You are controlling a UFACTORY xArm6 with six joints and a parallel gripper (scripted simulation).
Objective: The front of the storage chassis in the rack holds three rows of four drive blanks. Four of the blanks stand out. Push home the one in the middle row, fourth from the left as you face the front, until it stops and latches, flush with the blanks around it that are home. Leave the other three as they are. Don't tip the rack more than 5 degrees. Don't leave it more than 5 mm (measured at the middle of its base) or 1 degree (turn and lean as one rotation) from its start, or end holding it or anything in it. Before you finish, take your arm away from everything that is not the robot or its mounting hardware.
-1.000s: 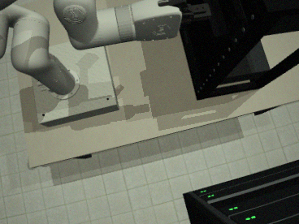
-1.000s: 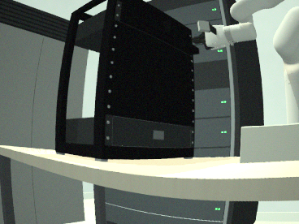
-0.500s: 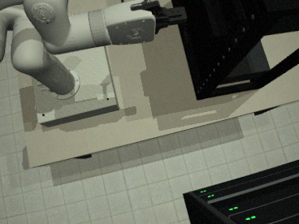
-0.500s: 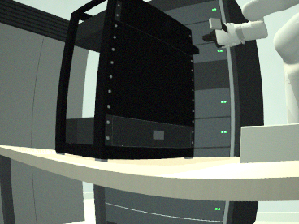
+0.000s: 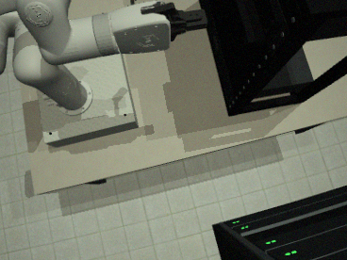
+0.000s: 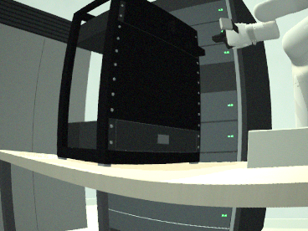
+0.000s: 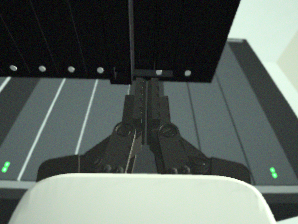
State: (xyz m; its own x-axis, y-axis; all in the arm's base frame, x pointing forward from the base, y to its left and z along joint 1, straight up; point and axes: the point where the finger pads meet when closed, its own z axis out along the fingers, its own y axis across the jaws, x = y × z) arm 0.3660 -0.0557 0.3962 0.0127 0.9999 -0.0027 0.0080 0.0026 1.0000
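The black rack [image 6: 134, 88] stands on the beige table; in the top view it shows at the top right [image 5: 264, 52]. Its front face is dark, and I cannot make out the single drive blanks in the top and exterior views. My gripper [image 5: 195, 20] is shut with nothing between the fingers, and it sits just off the rack's upper front. In the exterior view it [image 6: 217, 38] shows at the upper right, a short gap from the rack's front edge. In the wrist view the closed fingertips [image 7: 145, 82] lie close below the dark chassis edge [image 7: 150, 37], beside a row of white rack screws.
The arm's grey base plate [image 5: 87, 108] sits on the table at the left. A larger server cabinet with green lights stands behind the rack [image 6: 226, 105], on the floor [image 5: 292, 231]. The table's front edge [image 5: 156, 165] runs across the middle.
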